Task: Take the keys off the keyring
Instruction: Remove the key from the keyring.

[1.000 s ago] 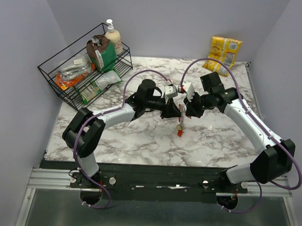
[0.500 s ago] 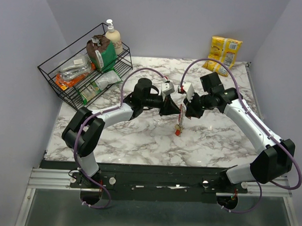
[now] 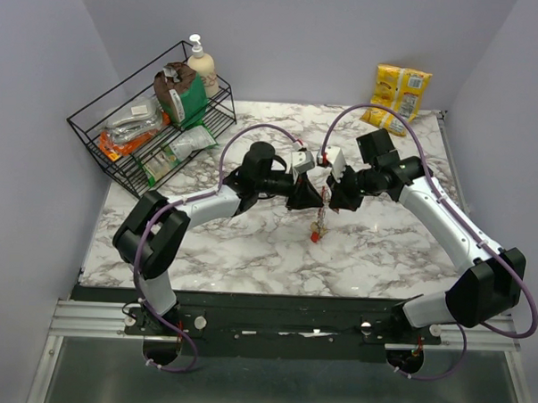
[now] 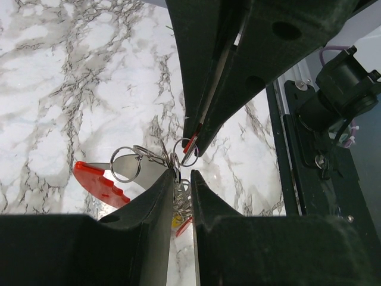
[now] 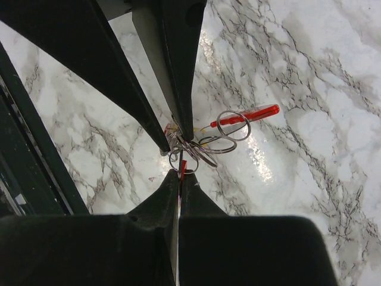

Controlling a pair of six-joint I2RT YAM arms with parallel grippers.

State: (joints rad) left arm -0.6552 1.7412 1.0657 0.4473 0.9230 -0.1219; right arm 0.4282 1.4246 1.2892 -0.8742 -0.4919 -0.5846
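The keys [image 3: 317, 226] hang in a bunch between my two grippers above the marble table. My left gripper [image 4: 181, 174] is shut on the bunch's silvery rings. A silvery key [image 4: 140, 168] and a red-headed key [image 4: 98, 182] stick out to its left. My right gripper [image 5: 180, 173] is shut on a red-headed key, seen edge-on [image 5: 182, 162], and it faces the left fingers [image 5: 178, 89] tip to tip. Larger rings [image 5: 229, 128] and a red-headed key [image 5: 256, 112] lie beyond. In the top view the left gripper [image 3: 307, 197] and right gripper [image 3: 332, 198] almost touch.
A black wire rack [image 3: 120, 146] with packets and a soap bottle [image 3: 202, 66] stands at the back left. A yellow snack bag [image 3: 397, 95] lies at the back right. The marble tabletop [image 3: 249, 245] lies under the bunch.
The left arm drew back a little to the left, then came right again. The bunch swayed slightly and still hangs between both shut grippers.
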